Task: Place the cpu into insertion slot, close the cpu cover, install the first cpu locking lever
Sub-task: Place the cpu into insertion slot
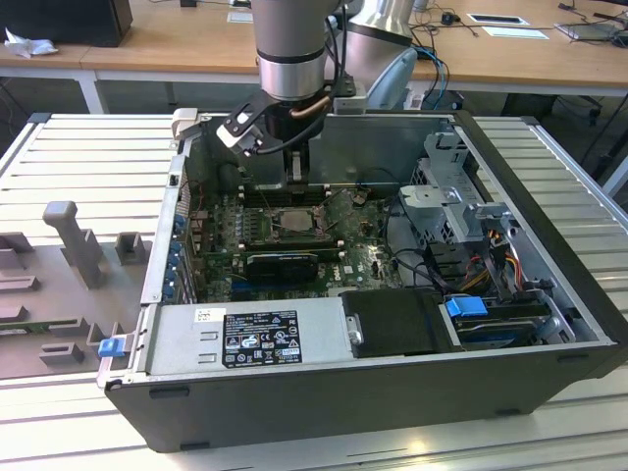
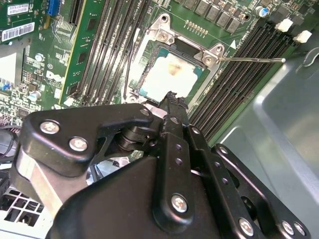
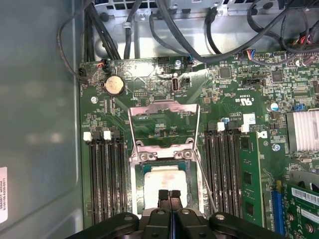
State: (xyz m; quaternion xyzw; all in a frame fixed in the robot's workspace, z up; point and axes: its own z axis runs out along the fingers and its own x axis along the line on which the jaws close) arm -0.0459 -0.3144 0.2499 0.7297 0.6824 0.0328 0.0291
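The gripper (image 3: pixel 168 195), fingertips pressed together and empty, hangs at one edge of the cpu (image 3: pixel 162 180). The cpu lies seated in the insertion slot (image 3: pixel 136 177). The cpu cover (image 3: pixel 164 107) stands hinged open on the side opposite the gripper. Memory slots (image 3: pixel 105 179) flank both sides closely.

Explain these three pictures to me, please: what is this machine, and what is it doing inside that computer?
This is one robot arm with a gripper, reaching into an open desktop computer case lying on a slatted metal table. The exterior view comes from a camera off the arm. Both wrist views come from cameras riding near the gripper, looking at the green motherboard. The cpu sits in the insertion slot, the cpu cover is swung open, and the shut gripper, apparently holding nothing, is poised at the chip's edge.
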